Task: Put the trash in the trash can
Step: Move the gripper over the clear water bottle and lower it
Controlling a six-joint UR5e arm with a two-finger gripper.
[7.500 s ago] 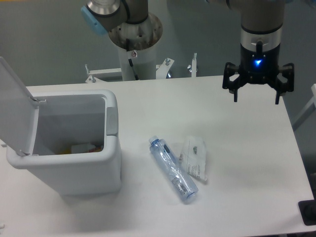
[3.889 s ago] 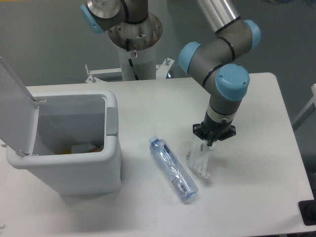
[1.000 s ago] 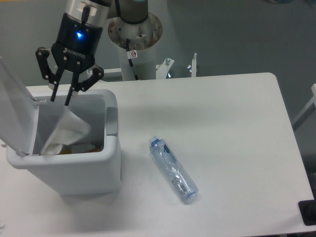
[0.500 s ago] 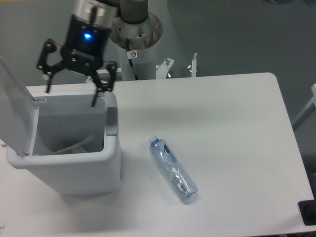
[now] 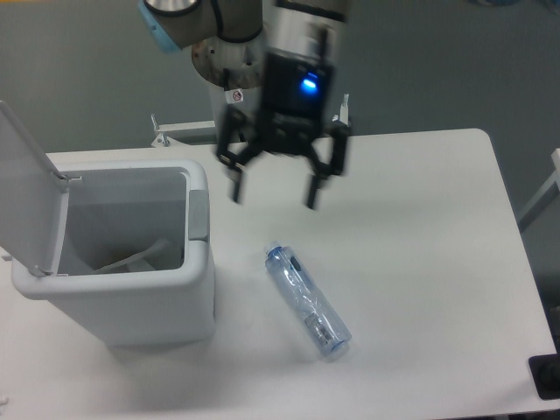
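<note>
A crushed clear blue-tinted bottle (image 5: 307, 301) with a blue cap lies on the white table, cap toward the upper left. The white trash can (image 5: 131, 297) stands at the left with its lid (image 5: 26, 188) tipped open. Inside it the clear wrapper (image 5: 131, 259) rests against the wall. My gripper (image 5: 274, 196) hangs open and empty between the can and the bottle, high above the table. It looks motion-blurred.
The arm's base column (image 5: 241, 87) and a metal bracket (image 5: 289, 118) stand at the table's back edge. A dark object (image 5: 547, 376) sits at the lower right corner. The table's right edge runs near a white frame (image 5: 542, 206).
The gripper carried the wrapper from the table to the can and let it go inside. In the last half second it swung right, from over the can toward the bottle.
</note>
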